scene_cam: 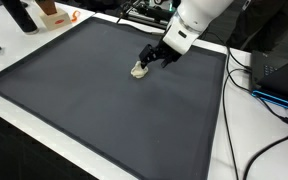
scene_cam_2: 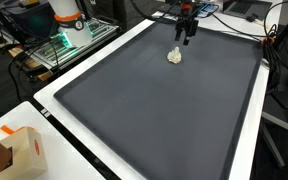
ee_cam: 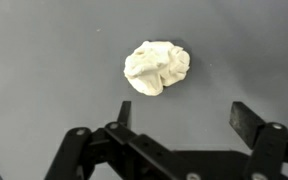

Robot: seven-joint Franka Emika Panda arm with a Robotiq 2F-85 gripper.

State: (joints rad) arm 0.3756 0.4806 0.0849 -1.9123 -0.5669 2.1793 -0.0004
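My pincer (ee_cam: 184, 115) hangs wide open and empty over the dark mat (scene_cam: 74, 110). In the wrist view, the crumpled white wad (ee_cam: 157, 68) lies on the mat's far half, just beyond the fingertips and toward the left finger, not between them.

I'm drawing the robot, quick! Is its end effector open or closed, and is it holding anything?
End effector: open, holding nothing. The crumpled white lump lies on the grey mat, apart from its fingertips.
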